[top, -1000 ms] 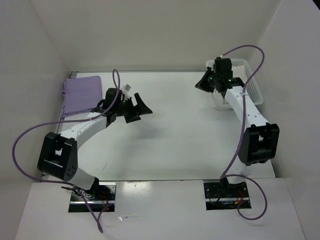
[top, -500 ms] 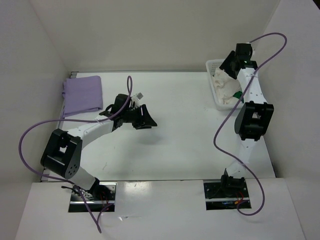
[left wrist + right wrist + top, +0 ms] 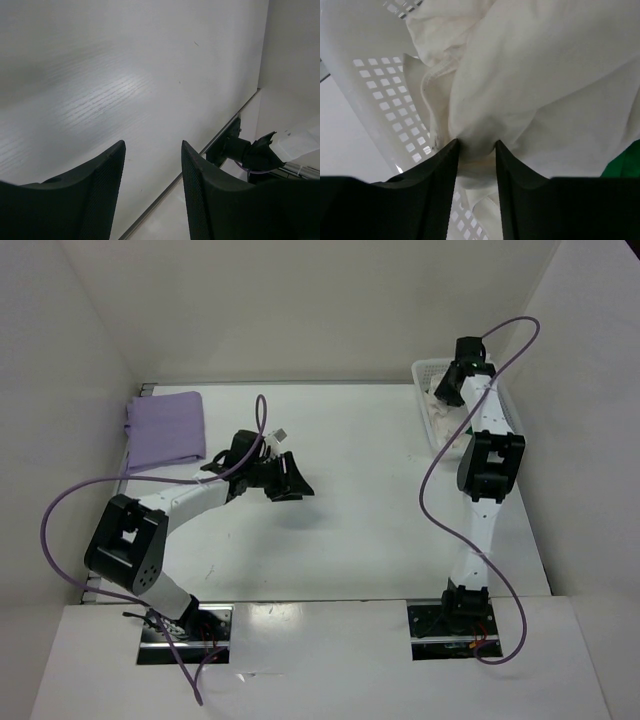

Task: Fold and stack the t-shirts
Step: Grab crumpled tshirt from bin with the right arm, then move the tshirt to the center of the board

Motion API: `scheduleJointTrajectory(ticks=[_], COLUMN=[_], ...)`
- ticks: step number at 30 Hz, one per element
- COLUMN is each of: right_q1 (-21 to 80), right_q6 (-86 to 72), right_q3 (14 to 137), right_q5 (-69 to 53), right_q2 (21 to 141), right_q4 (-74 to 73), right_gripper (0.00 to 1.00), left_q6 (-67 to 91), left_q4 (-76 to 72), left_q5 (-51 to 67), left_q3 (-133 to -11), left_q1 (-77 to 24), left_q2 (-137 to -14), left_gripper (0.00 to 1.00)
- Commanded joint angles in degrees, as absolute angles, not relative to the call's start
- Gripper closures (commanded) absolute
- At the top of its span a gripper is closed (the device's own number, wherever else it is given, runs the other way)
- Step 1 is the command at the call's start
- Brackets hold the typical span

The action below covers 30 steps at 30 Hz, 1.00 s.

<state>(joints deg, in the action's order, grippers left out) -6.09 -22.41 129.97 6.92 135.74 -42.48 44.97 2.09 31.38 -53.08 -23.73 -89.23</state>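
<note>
From above, I count 1 of 3 done. The lavender t-shirt lies folded at the far left of the counter, and my right gripper reaches into the mesh basket.

Left wrist: the left gripper hangs half-wide and empty over bare counter.

Right wrist: the jaws straddle a bunch of the cream t-shirt, with the green t-shirt beside it. I cannot tell whether they pinch it.

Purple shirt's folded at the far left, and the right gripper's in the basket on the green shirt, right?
No: the right gripper is on the cream shirt; the green shirt only peeks out beside it, per the right wrist view. The purple shirt and basket are as you said.
</note>
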Motion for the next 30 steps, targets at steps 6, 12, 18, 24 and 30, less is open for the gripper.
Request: scheduleJointTrajectory(ticks=[6,12,18,24,30], right_q1=[-5.19,-5.19,-4.14,3.59,9.05], right_q6=[-24.35,-26.8,-33.2,-35.24,-44.64], right_q3=[130.43,127.19,121.47,129.28,141.83], right_q5=[2.55,2.29,-7.35,-17.56,-34.96], right_q2=[131.58,123.77,108.91,100.39,99.22], right_q4=[-38.94,-36.04,-28.93,-25.15,-17.41], right_gripper=[0.94,1.0,1.0,1.0,1.0], left_q6=[43.86,44.38,51.76,54.31,61.17], left_q4=[0.44,0.44,-2.9,-1.23,-4.57], left_q5=[31.46,30.94,34.19,30.5,27.95], left_q3=[-54.05,-54.05,-64.13,-68.65,-59.25], left_q1=[-23.64,-23.64,-23.12,-18.57,-6.61], left_q2=[-90.53,-90.53,-95.18,-95.63,-90.01], left_gripper=[0.42,0.42,0.42,0.4,0.4])
